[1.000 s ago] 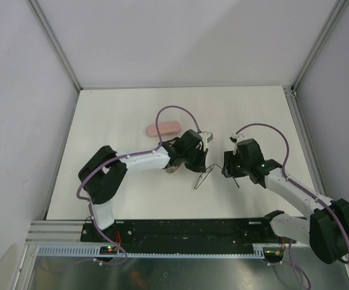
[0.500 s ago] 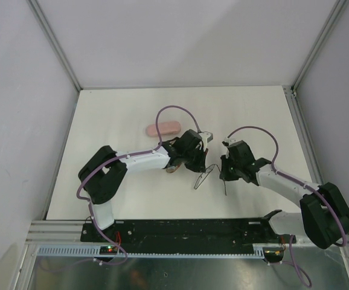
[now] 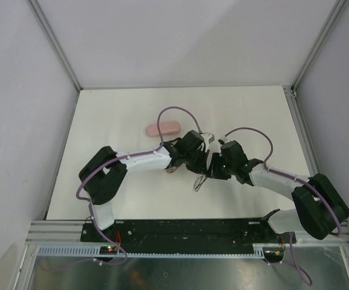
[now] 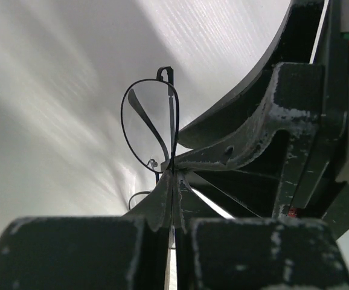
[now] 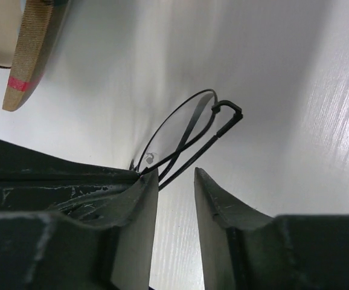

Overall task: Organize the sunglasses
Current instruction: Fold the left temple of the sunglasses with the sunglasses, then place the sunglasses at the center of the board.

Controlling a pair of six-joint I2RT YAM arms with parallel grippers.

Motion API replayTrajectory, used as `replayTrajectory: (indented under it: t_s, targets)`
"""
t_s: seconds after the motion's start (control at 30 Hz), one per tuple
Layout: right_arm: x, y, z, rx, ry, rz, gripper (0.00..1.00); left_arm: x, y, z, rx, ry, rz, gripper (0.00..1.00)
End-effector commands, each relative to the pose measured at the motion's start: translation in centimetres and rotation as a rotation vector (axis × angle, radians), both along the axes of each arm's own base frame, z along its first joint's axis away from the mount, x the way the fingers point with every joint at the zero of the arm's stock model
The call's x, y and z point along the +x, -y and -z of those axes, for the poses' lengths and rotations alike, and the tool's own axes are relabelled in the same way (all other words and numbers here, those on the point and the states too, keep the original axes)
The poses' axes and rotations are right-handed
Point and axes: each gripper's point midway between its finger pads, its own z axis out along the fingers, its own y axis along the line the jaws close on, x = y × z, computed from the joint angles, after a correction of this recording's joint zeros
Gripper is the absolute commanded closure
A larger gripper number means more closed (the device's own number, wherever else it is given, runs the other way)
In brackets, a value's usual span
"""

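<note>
The dark wire sunglasses with rounder clear lenses [image 4: 150, 124] are held off the table. My left gripper [image 4: 172, 172] is shut on their frame by the nose bridge. In the top view the sunglasses [image 3: 200, 180] hang just below the left gripper [image 3: 198, 163]. My right gripper [image 5: 176, 172] is open, its fingers a narrow gap apart, with the folded temple arms [image 5: 214, 127] running up from its left fingertip. In the top view the right gripper [image 3: 213, 170] nearly touches the left one. The black-rimmed pair is out of view.
A pink oblong case [image 3: 162, 128] lies on the white table [image 3: 120, 115] behind the left arm. A tan object with a pink stripe [image 5: 29, 54] [image 3: 172, 170] lies close beyond the grippers, partly under the left gripper. Grey walls enclose the table.
My right gripper has moved left across the table, up to the left gripper and the wire sunglasses. The left gripper has held still with the sunglasses in it.
</note>
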Motion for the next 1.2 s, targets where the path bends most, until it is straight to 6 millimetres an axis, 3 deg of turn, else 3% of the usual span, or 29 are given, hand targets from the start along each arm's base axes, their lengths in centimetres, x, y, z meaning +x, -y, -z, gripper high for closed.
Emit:
replayTrajectory:
  t_s: [0.0,0.1,0.47,0.63,0.8,1.07,1.17]
  targets:
    - [1.4,-3.5,-3.5,0.177,0.058,-0.020,0.60,0.4,2.1,-2.4,-0.085,0.022,0.009,1.00]
    - [1.6,-3.0,-4.1,0.173,0.078,-0.006,0.51,0.4,1.9,-2.2,-0.079,0.025,0.003,1.00]
    - [0.7,1.9,-6.0,0.175,0.135,0.104,0.44,0.8,2.0,-2.0,-0.076,0.016,-0.016,1.00]
    - [0.4,2.5,-6.9,0.325,0.186,0.196,0.25,1.0,2.2,-2.4,-0.086,0.015,-0.023,1.00]
    - [-0.1,3.2,-6.5,0.450,0.187,0.315,0.24,1.1,2.1,-2.1,-0.087,-0.006,-0.045,0.99]
    - [0.1,4.4,-5.2,0.444,0.150,0.403,0.23,1.4,1.8,-2.4,-0.091,-0.002,-0.078,0.61]
    - [0.0,4.4,-4.8,0.428,0.139,0.394,0.24,1.8,1.4,-3.6,-0.113,0.010,-0.088,0.55]
